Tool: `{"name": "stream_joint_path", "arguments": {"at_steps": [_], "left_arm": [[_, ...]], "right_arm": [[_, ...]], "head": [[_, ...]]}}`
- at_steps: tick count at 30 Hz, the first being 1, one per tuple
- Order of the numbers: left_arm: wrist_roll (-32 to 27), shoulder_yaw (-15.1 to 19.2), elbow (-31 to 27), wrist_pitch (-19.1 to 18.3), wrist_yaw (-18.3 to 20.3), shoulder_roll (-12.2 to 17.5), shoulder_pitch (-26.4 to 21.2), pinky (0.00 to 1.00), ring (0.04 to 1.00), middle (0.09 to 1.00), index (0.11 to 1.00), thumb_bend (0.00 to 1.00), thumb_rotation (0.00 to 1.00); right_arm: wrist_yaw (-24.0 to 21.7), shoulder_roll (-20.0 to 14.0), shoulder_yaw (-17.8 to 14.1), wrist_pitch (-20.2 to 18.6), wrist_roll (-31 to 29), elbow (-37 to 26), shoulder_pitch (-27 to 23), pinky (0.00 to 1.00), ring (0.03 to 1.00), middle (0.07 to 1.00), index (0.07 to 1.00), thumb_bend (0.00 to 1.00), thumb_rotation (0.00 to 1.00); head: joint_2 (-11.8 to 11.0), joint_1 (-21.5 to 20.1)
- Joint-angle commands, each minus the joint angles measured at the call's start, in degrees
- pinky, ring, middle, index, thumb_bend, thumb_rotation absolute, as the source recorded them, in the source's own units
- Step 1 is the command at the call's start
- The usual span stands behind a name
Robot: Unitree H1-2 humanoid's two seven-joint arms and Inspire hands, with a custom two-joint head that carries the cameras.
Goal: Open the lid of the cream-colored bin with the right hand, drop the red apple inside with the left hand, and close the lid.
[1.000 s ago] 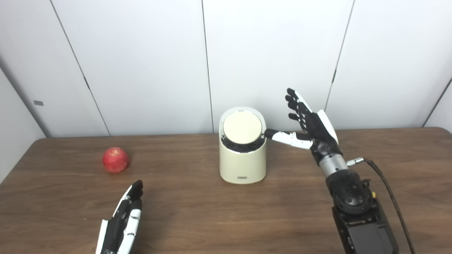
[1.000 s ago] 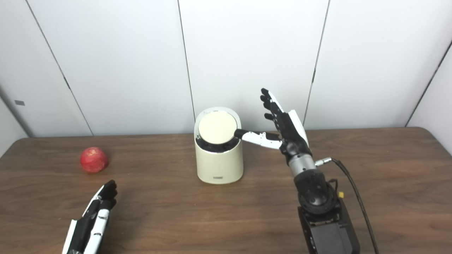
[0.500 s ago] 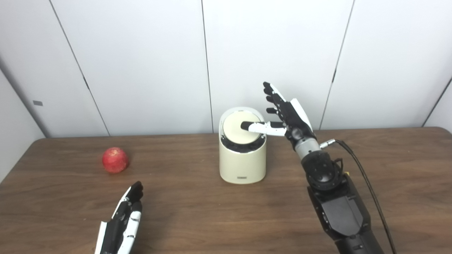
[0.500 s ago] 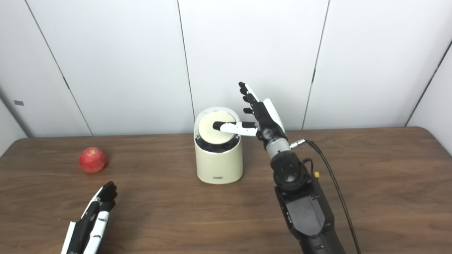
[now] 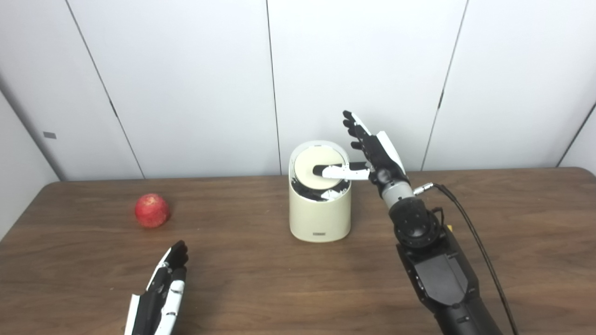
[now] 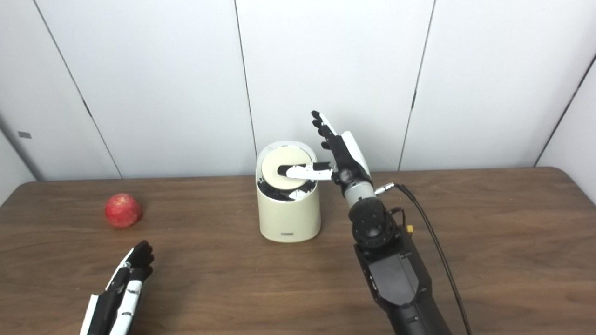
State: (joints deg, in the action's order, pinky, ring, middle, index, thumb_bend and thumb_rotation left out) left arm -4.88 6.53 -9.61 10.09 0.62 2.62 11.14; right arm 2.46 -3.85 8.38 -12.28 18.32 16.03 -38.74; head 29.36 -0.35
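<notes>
Cream bin [image 5: 319, 214] stands upright mid-counter, nearer the far edge; its round lid [image 5: 318, 170] is shut w/ a shiny dark band showing at the front rim. Right robot hand [image 5: 372, 156] is beside the bin's right side, fingers spread & pointing up, holding nothing, thumb [image 5: 336, 172] laid across the lid top. Red apple [image 5: 152, 211] lies well apart toward the counter [image 5: 260, 274] left edge; left robot hand [image 5: 160, 293] is held upright above the counter near the front edge, fingers straight & side by side, empty.
</notes>
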Motion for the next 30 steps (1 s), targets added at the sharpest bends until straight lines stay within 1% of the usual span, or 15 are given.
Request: {"name": "stream_joint_path", "arguments": {"at_steps": [1, 3, 6, 12, 16, 17, 19, 21, 23, 25, 26, 30], "left_arm": [[0.09, -0.5, 1.46, 0.1, -0.09, -0.74, 3.06, 0.95, 0.937, 0.93, 0.931, 0.35, 0.68], [0.01, -0.53, 1.45, 0.15, 0.01, -0.72, 3.0, 0.96, 0.938, 0.933, 0.934, 0.35, 0.67], [0.47, -0.52, 1.64, 0.52, -0.19, -0.77, 2.86, 0.95, 0.932, 0.926, 0.92, 0.36, 0.68], [0.31, -0.59, 1.88, 0.46, 0.01, -0.71, 2.73, 0.94, 0.93, 0.924, 0.919, 0.37, 0.69], [0.17, -0.62, 2.1, 0.57, 0.12, -0.69, 2.68, 0.95, 0.937, 0.931, 0.922, 0.38, 0.68], [0.13, -0.6, 2.16, 0.71, 0.11, -0.74, 2.68, 0.95, 0.938, 0.932, 0.922, 0.38, 0.68], [0.06, -0.59, 2.15, 0.81, 0.08, -0.82, 2.73, 0.94, 0.93, 0.929, 0.922, 0.36, 0.68], [0.04, -0.57, 2.16, 0.81, 0.04, -0.86, 2.76, 0.94, 0.929, 0.928, 0.923, 0.36, 0.68], [-0.27, -0.51, 1.91, 0.36, 0.02, -0.95, 2.88, 0.94, 0.928, 0.928, 0.92, 0.36, 0.69], [-0.32, -0.54, 1.58, 0.09, 0.03, -0.99, 3.03, 0.94, 0.927, 0.929, 0.922, 0.36, 0.7], [-0.41, -0.55, 1.39, -0.09, 0.02, -1.06, 3.08, 0.94, 0.925, 0.928, 0.924, 0.36, 0.7], [-0.14, -0.63, 1.25, -0.25, -0.08, -1.13, 3.09, 0.94, 0.925, 0.926, 0.923, 0.36, 0.69]], "right_arm": [[1.01, -0.6, 0.03, 3.1, 0.95, -1.06, -3.54, 0.87, 0.936, 0.941, 0.956, 0.87, 0.24], [1.2, -0.78, 0.09, 3.39, 1.17, -0.74, -3.43, 0.86, 0.934, 0.94, 0.952, 0.87, 0.23], [1.46, -0.84, 0.14, 3.75, 1.48, -0.46, -3.07, 0.85, 0.926, 0.938, 0.949, 0.87, 0.21], [3.74, -0.59, 0.6, 6.5, 2.4, 1.24, -2.53, 0.81, 0.901, 0.922, 0.936, 0.87, 0.18], [4.88, -0.27, 0.77, 7.56, 3.02, 1.7, -2.17, 0.84, 0.903, 0.918, 0.927, 0.86, 0.14], [5.41, -0.29, 0.99, 8.4, 3.44, 2.1, -2.12, 0.84, 0.903, 0.918, 0.927, 0.85, 0.13], [6.19, -0.35, 1.31, 9.68, 4.03, 2.69, -2.05, 0.87, 0.907, 0.915, 0.92, 0.88, 0.07], [6.69, -0.45, 1.56, 10.56, 4.65, 3.09, -2.05, 0.88, 0.908, 0.914, 0.918, 0.88, 0.06], [7.37, -0.9, 2.34, 11.74, 6.06, 3.3, -2.03, 0.89, 0.913, 0.912, 0.914, 0.91, 0.02], [7.89, -1.3, 3.02, 12.11, 7.43, 3.15, -1.98, 0.88, 0.912, 0.911, 0.911, 0.93, 0.0], [8.24, -1.52, 3.41, 12.12, 8.43, 3.07, -1.96, 0.86, 0.904, 0.911, 0.905, 0.94, 0.0], [9.04, -2.17, 4.52, 11.75, 11.06, 2.89, -1.98, 0.83, 0.896, 0.914, 0.897, 0.95, 0.0]], "head": [[0.03, 0.05], [0.11, 0.14], [0.14, 0.16], [0.03, -0.11], [-0.01, -0.07], [-0.07, -0.11], [-0.02, -0.14], [-0.02, -0.14], [0.24, -0.21], [0.5, -0.14], [0.5, -0.14], [0.45, 0.03]]}}
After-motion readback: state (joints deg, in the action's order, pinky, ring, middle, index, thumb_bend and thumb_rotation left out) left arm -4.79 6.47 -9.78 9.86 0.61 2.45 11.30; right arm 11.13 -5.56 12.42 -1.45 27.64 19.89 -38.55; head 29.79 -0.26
